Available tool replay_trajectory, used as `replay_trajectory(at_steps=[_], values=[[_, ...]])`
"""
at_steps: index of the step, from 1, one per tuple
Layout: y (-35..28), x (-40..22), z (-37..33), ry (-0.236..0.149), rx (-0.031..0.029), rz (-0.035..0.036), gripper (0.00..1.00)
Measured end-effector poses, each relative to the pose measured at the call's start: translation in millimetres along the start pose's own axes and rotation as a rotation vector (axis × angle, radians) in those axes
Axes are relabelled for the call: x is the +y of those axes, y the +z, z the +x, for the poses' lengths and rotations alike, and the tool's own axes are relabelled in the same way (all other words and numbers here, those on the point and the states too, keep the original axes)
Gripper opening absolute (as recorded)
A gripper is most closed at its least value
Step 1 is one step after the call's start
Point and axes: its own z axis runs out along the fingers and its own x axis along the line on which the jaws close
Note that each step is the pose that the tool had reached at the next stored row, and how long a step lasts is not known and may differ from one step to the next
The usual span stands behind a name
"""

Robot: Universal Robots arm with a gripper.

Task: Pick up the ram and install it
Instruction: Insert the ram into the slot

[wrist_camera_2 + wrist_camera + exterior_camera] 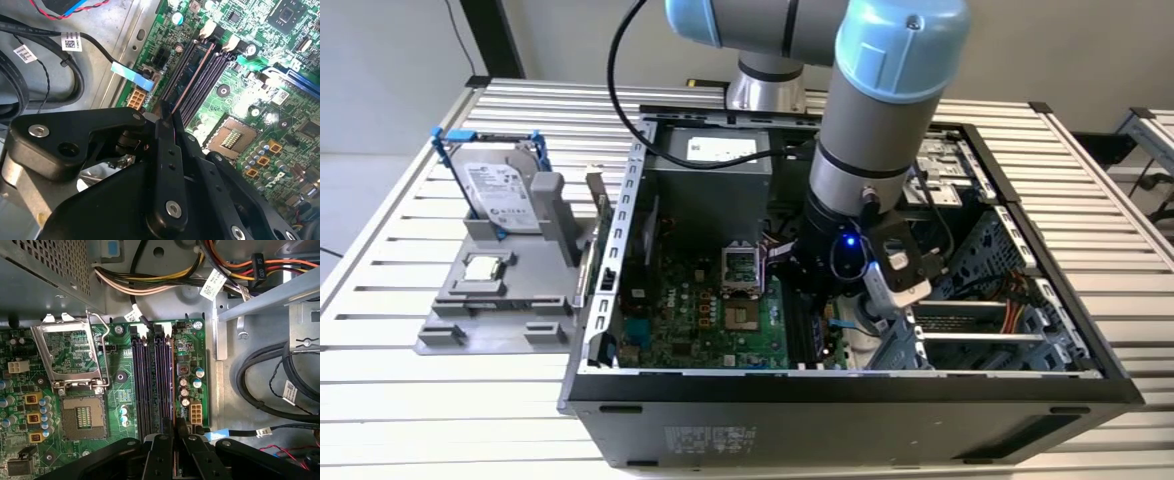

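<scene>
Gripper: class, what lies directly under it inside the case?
The motherboard's dark memory slots, with the ram edge-on over one. The fingers cover its gripped end.

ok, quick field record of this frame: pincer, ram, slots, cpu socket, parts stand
pincer: shut on the ram, low over the motherboard inside the open case
ram: thin dark board held on edge between the fingers, lined up along the memory slots
memory slots: parallel dark rows; whether the ram is seated cannot be told
cpu socket: open, retention frame lifted
parts stand: outside the case, at the exterior view's left, hard drive upright in it
</scene>
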Motion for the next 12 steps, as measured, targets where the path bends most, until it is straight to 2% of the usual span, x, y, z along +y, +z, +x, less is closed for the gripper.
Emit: replay_trajectory(at_steps=[7,12], values=[[0.0,0.1,0.1,-0.018,-0.0008,0.0015,0.00],[1.1,2.5,0.4,-0.020,-0.0015,0.0098,0.00]])
